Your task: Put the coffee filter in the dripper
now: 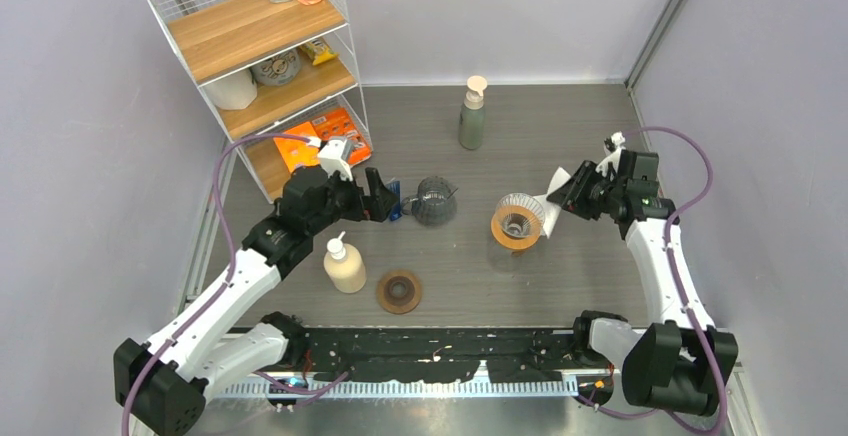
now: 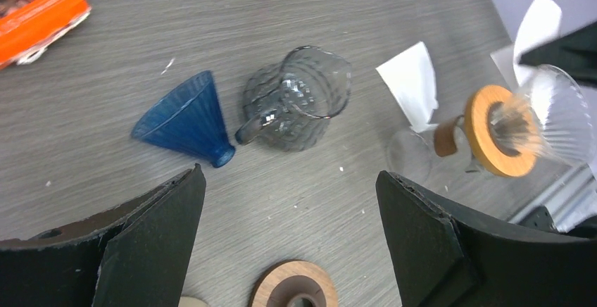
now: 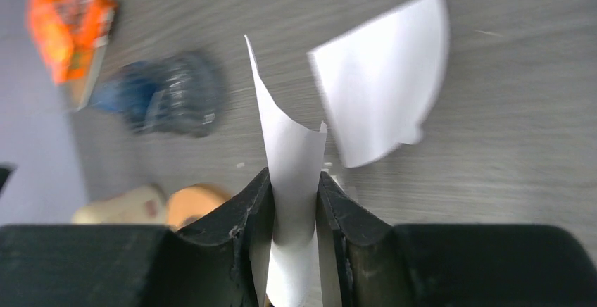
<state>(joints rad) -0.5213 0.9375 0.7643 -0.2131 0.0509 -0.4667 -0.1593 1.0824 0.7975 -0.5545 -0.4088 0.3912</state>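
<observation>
The clear ribbed glass dripper [image 1: 517, 218] with a wooden collar stands at the table's middle right; it also shows in the left wrist view [image 2: 524, 127]. My right gripper [image 1: 563, 192] is just right of it, shut on a white paper coffee filter [image 3: 288, 145] that sticks up between the fingers [image 3: 292, 177]. A second white filter [image 3: 384, 82] lies on the table beside the dripper [image 2: 412, 85]. My left gripper [image 1: 385, 198] is open and empty [image 2: 288, 173], left of the glass pitcher.
A grey glass pitcher [image 1: 435, 200] and a blue cone dripper [image 2: 186, 120] lie mid-table. A cream soap bottle [image 1: 343, 266] and a wooden ring [image 1: 399, 291] stand nearer the front. A green bottle [image 1: 472, 116] is at the back. A wire shelf rack [image 1: 270, 66] stands far left.
</observation>
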